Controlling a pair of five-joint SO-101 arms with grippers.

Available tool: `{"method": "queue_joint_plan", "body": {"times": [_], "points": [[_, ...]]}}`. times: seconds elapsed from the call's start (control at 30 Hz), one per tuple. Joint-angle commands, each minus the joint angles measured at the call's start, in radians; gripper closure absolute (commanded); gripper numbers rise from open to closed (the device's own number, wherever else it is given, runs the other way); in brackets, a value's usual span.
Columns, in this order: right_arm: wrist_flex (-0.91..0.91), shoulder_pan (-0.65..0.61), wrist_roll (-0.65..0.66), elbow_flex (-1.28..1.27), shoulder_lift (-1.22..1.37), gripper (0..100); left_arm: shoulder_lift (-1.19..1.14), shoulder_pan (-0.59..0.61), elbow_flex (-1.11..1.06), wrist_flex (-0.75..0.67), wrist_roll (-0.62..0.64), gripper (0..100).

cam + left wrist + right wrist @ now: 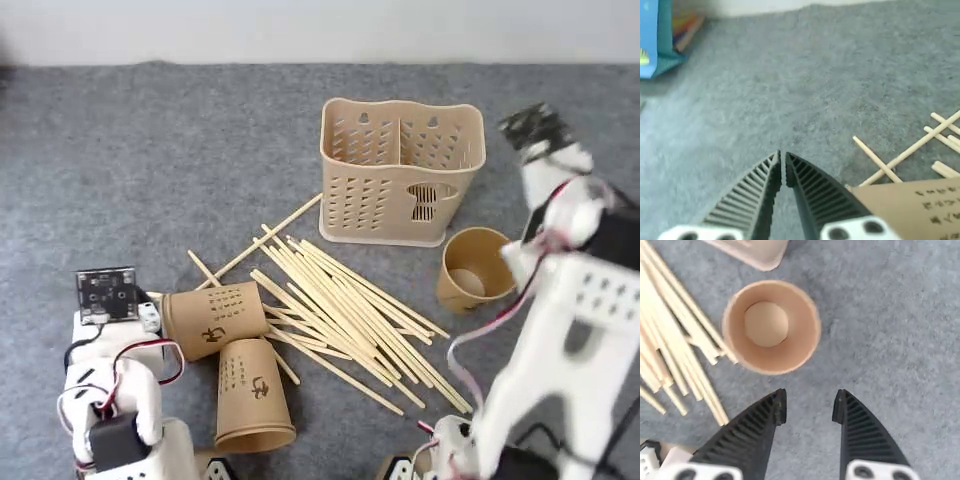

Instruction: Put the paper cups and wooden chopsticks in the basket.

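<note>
Tan paper, thin-walled, makes the upright cup (pixel 771 326) a fragile target; it stands on grey carpet just beside the basket (pixel 400 170), right by the ends of the scattered chopsticks (pixel 340 310). The right gripper (pixel 810 402) hangs near it, jaws spread and empty. The left gripper (pixel 782 159), fingers pressed together, sits beside two fallen cups (pixel 213 320). A hard squeeze would likely buckle the upright cup, and an off-centre approach could tip it or drag chopsticks along.
</note>
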State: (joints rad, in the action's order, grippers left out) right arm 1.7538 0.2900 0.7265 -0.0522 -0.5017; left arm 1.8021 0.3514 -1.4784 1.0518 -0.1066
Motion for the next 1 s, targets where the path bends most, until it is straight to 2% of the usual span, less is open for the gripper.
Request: {"method": "queue_joint_plan", "body": {"times": [0.0,0.23,0.6,0.67,0.87,0.97], "points": [[0.042,-0.015,0.011,-0.103,-0.189,82.6,0.008,-0.009,0.104,0.0,-0.017,91],[0.041,-0.015,0.009,-0.264,-0.377,82.6,-0.098,-0.014,0.265,0.112,-0.017,88],[0.039,-0.008,0.005,-0.347,-0.39,82.6,-0.829,-0.014,0.714,0.298,-0.021,88],[0.039,-0.008,0.008,-0.362,-0.392,82.6,-0.919,-0.014,0.751,0.313,-0.021,87],[0.018,-0.008,0.009,-0.419,-0.392,82.6,-1.079,-0.014,0.754,0.315,-0.021,76],[-0.01,-0.008,0.009,-0.448,-0.392,82.6,-1.135,-0.014,0.753,0.31,-0.021,75]]}}
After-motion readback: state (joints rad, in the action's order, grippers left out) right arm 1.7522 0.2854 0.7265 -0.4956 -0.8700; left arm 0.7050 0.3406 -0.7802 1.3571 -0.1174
